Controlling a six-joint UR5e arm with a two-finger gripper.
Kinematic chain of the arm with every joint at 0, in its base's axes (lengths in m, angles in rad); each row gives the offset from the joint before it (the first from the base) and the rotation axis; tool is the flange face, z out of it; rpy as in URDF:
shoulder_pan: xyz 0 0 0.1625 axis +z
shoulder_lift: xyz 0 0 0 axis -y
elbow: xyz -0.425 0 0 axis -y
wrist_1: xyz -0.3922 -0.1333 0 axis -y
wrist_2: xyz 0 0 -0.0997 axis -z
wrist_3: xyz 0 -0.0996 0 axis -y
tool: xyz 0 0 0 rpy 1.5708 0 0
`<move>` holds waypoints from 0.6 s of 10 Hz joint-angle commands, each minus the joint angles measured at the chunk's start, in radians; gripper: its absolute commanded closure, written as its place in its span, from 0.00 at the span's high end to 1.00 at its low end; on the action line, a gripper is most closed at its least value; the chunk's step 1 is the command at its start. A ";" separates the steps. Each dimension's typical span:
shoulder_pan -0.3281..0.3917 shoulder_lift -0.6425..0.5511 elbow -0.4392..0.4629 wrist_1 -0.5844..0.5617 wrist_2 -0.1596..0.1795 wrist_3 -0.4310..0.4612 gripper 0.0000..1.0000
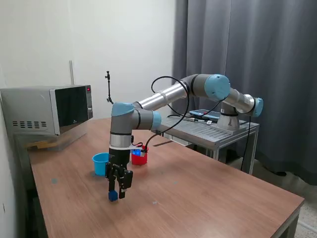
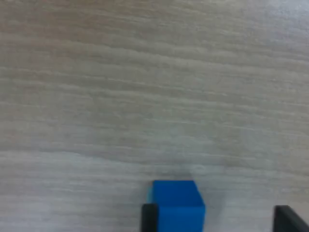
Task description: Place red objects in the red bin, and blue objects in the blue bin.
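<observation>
A small dark blue cube (image 1: 113,196) (image 2: 177,205) rests on the wooden table. My gripper (image 1: 117,192) (image 2: 219,221) is down at table level and open around it. One dark finger (image 2: 149,218) touches the cube's side, while the other finger (image 2: 288,218) stands well away from it. The light blue cup (image 1: 101,163), the blue bin, stands just behind the gripper towards the exterior view's left. Partly hidden by my arm's wrist is the red cup (image 1: 140,158), the red bin, which stands behind towards the exterior view's right. No red cubes show in either view.
A microwave (image 1: 47,111) stands at the table's back on the exterior view's left. My arm's base is mounted on a grey metal stand (image 1: 213,131) behind the table. The table's front edge (image 1: 292,203) runs along the exterior view's right.
</observation>
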 commanded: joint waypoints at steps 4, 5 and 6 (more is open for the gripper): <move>0.002 0.001 0.006 -0.001 0.001 0.000 0.00; 0.002 0.001 0.006 -0.001 0.000 0.000 0.00; 0.002 0.001 0.009 -0.001 0.000 0.000 0.00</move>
